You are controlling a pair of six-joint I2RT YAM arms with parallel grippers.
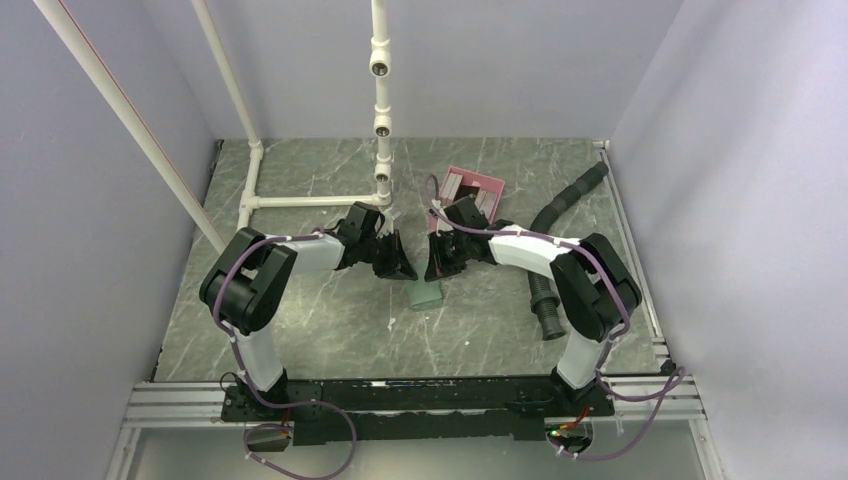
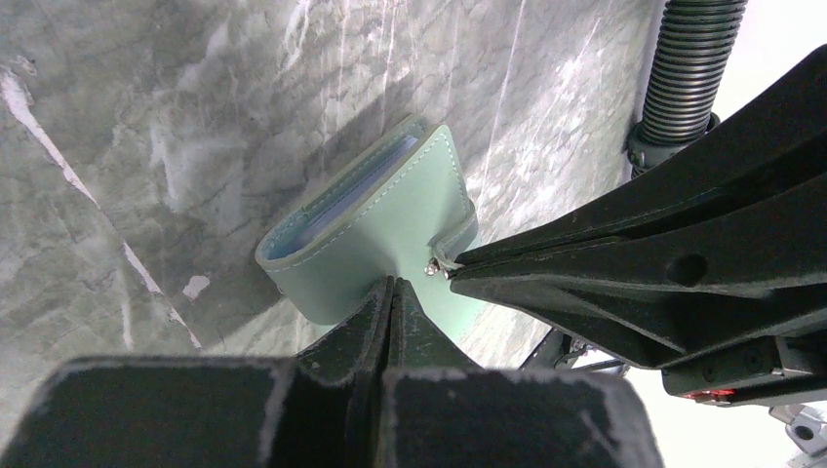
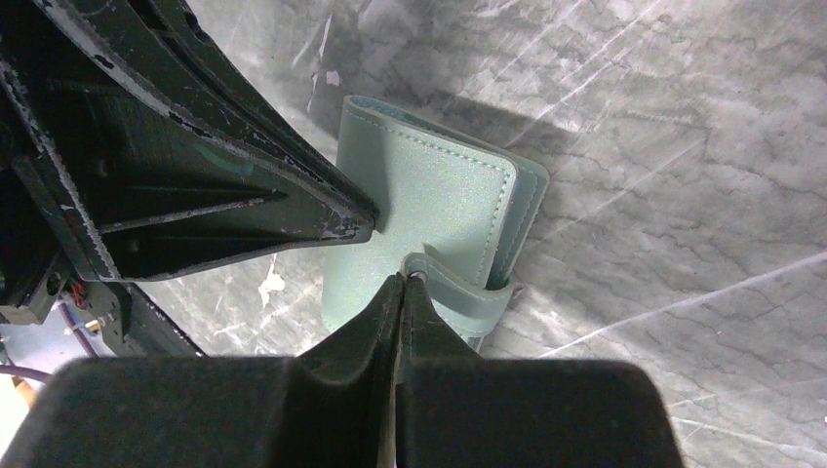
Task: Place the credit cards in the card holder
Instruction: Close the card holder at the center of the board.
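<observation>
Card holder (image 2: 375, 229): it is found folded shut and flat on the bench (image 1: 330, 320), between the two arms and under both hands. A light blue lining is seen at its open edge.
Snap tab (image 3: 458, 292): it is wrapped from the holder's edge over onto the cover. Whether the snap is fastened cannot be told.
Left hand (image 2: 390, 285): it is closed and nothing is held. Its tips are set down on the cover, just beside the tab.
Right hand (image 3: 403, 283): it is closed tight, with its tips placed at the free end of the tab. Whether the tab is pinched or only touched cannot be told.
Credit cards (image 1: 466, 188): grey ones are seen in the pink tray (image 1: 500, 186) beyond the right arm, well apart from the holder. None is held.
Step judged: the holder is being opened, pinned by the left hand while the tab is worked by the right.
Progress judged: early, since no card has yet been taken from the tray.
Risk, slipped tab: the thin strap could be lost from tips closed this tight if it is pulled at a slant.
Risk, dragged holder: if the cover is pinned too lightly, the whole holder could be lifted or slid across the smooth bench instead of being unsnapped.
Risk, collision: the two hands are almost touching, so one could be struck by the other in a sideways move.
Risk, spring-back: the cover could fold shut again once it is released.
</observation>
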